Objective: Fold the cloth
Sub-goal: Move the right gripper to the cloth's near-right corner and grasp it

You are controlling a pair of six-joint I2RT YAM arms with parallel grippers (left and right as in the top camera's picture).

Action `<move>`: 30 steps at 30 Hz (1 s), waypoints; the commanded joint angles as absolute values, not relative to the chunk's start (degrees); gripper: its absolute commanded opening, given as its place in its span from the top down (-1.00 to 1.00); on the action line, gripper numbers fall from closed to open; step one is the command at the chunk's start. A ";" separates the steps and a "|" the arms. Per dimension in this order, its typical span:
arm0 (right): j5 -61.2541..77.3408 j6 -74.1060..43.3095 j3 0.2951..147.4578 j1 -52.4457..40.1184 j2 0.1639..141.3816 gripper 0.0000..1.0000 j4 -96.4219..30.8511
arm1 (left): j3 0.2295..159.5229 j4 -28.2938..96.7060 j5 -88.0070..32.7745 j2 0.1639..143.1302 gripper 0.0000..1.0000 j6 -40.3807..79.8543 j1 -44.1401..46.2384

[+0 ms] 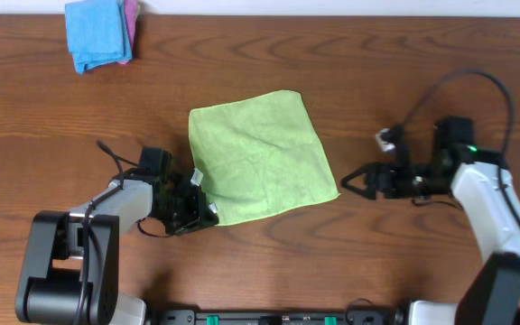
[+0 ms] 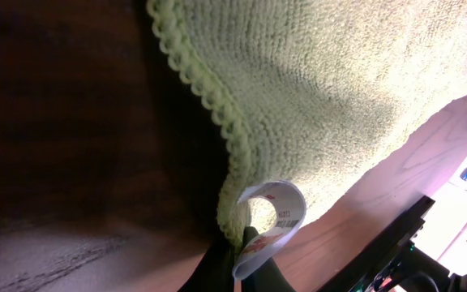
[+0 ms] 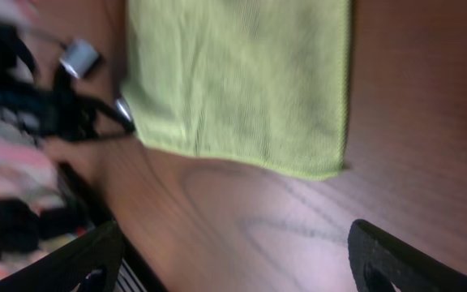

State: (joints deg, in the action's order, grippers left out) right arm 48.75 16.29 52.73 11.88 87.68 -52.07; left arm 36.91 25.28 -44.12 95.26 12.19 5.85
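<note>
Far-left corner of the desk (image 1: 377, 72): blue cloth (image 1: 96, 34) stacked over pink cloth (image 1: 132, 23).

Near edge, left of centre: left gripper (image 1: 199, 208), jaws pinched tight on the lime-green cloth (image 1: 260, 167) at its near-left corner, beside the white tag (image 2: 292, 212).

Lime-green cloth lies flat, unfolded, mid-desk.

Just beyond its right corner: right gripper (image 1: 355, 181), fingers spread wide, holding nothing, not touching.

Left hand (image 1: 197, 202) grips the green cloth (image 1: 260, 162) by its corner.
</note>
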 commanded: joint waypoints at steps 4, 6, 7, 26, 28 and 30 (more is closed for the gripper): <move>58.89 19.05 49.78 14.81 95.42 -0.75 -49.15 | 37.52 25.67 -41.98 95.66 0.89 11.99 5.96; 56.66 15.86 49.78 13.56 98.78 -0.69 -46.68 | 37.52 25.69 -42.00 95.66 0.88 12.01 5.96; 55.40 14.83 49.78 13.41 100.18 -0.70 -45.74 | 37.52 25.71 -42.02 95.66 0.89 12.01 5.96; 43.75 2.07 49.78 2.68 112.86 -0.49 -35.46 | 37.52 25.69 -42.00 95.66 0.89 12.05 5.96; 41.58 0.51 49.78 1.98 113.19 -0.42 -34.92 | 37.52 25.74 -42.00 95.66 0.88 12.05 5.96; 39.99 -0.69 49.78 1.96 113.21 -0.36 -34.61 | 37.52 25.74 -42.00 95.66 0.88 12.05 5.96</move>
State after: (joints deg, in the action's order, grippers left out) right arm 55.57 2.74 51.31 2.72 109.75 -35.27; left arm 36.99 25.50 -43.94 95.26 12.21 5.85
